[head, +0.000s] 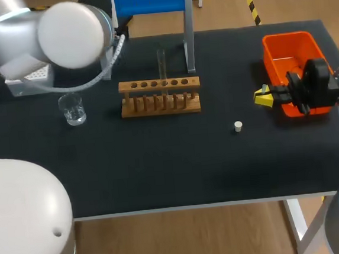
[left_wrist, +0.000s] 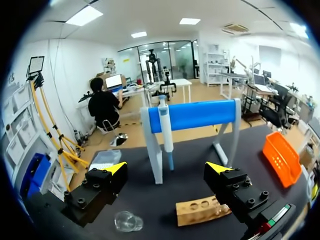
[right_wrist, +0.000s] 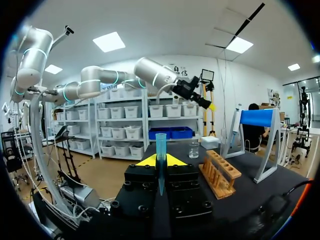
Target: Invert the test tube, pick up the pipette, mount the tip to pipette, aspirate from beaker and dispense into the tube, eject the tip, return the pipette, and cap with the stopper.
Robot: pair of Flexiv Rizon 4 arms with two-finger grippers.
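Observation:
My right gripper (head: 263, 97) hovers beside the orange bin (head: 290, 51), shut on a blue pipette tip (right_wrist: 160, 145) that stands up between its yellow tips. My left gripper (left_wrist: 166, 168) is open just in front of the pipette (left_wrist: 165, 127), which hangs on the blue-barred stand (left_wrist: 200, 114). In the head view the left arm hides that gripper. A clear test tube (head: 162, 65) stands upright in the wooden rack (head: 160, 96). The glass beaker (head: 72, 109) sits left of the rack. The small white stopper (head: 238, 126) lies on the mat to the rack's right.
A pale tip box (head: 31, 76) sits at the back left, partly under my left arm. The black mat (head: 161, 163) is bare along its front half. The stand's legs (head: 189, 42) rise just behind the rack.

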